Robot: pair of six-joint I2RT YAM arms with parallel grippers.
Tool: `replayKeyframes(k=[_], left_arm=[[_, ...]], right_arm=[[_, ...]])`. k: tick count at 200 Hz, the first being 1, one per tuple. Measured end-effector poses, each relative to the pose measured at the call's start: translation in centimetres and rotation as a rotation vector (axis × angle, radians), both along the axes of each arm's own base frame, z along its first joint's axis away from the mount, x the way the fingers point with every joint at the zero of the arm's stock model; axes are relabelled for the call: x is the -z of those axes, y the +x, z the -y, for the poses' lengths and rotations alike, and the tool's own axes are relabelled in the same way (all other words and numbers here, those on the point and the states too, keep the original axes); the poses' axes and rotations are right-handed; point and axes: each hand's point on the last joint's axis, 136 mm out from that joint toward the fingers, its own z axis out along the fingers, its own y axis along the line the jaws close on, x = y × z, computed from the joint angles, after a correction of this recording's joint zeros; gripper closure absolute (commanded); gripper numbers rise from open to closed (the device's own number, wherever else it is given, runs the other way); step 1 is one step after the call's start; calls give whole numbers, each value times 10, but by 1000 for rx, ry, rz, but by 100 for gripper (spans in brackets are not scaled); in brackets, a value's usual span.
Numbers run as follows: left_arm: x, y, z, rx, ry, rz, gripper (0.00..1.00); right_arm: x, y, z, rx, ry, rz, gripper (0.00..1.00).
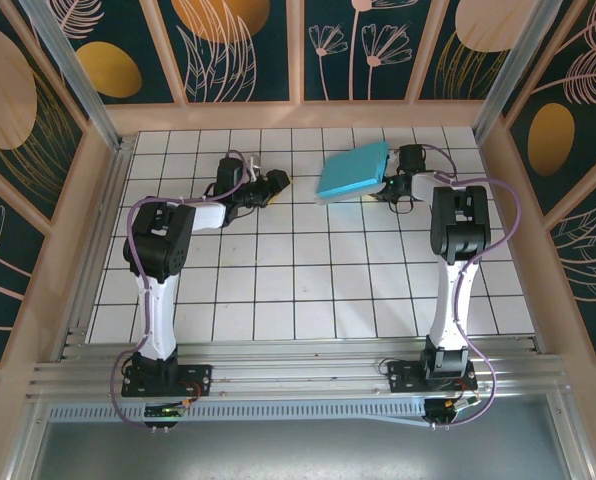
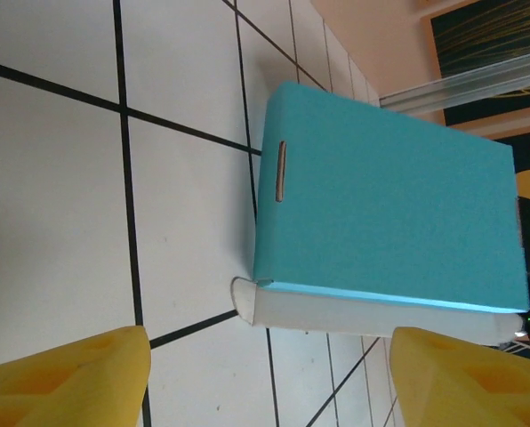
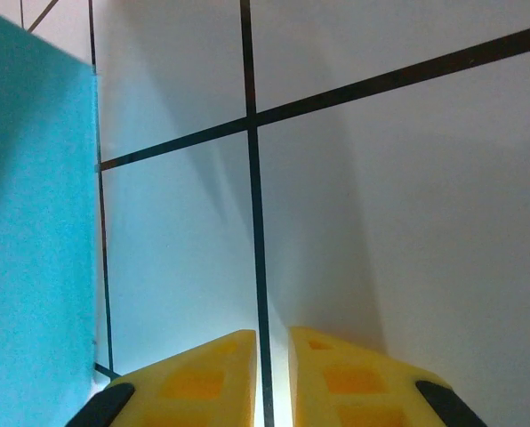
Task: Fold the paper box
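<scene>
1. First, the nearest ground: both arm bases stand at the near edge of the white tiled table (image 1: 308, 300), and each arm reaches away toward the far rows of tiles.
2. Left gripper (image 1: 278, 184): low over the table, left of centre, pointed right toward the box. Its yellow fingers (image 2: 69, 378) are spread wide, with bare tile between them and nothing held.
3. Right gripper (image 3: 272, 365): low on the right side. Fingers drawn nearly together, leaving only a thin gap. A black grout line (image 3: 256, 222) runs up the tile ahead of that gap. Nothing pinched.
4. Paper box (image 1: 353, 170): turquoise face up, on the far rows right of centre, between the two grippers and skewed to the grid.
5. The left gripper is apart from it, with open tile between. The right gripper is just beside its right edge; contact cannot be told.
6. Box detail from the left wrist: a narrow slot (image 2: 281, 171) near one edge, and white card (image 2: 372, 313) under the turquoise top.
7. Farthest: a wooden frame (image 1: 298, 115) with dark leaf-painted panels.
</scene>
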Motion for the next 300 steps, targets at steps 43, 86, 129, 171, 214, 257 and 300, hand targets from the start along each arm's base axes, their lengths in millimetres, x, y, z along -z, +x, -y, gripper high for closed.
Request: replayKeyframes(k=[43, 86, 129, 171, 214, 257, 300], left_arm=[[-41, 19, 26, 56, 113, 153, 28], [-117, 22, 93, 198, 228, 435, 27], [-155, 40, 155, 152, 369, 535, 10], [-109, 16, 178, 223, 476, 510, 1], [-15, -48, 129, 426, 718, 600, 1], [-25, -68, 118, 463, 929, 1002, 2], [-31, -34, 142, 325, 1098, 1229, 1]], right_arm=[[-3, -1, -1, 3, -10, 15, 79], [-3, -2, -1, 3, -11, 24, 78], [-4, -1, -2, 12, -21, 23, 78], [-5, -1, -5, 28, 6, 28, 78], [-6, -3, -12, 21, 30, 19, 78], [-6, -6, -20, 15, 36, 12, 78], [-6, -6, -21, 15, 37, 7, 78]])
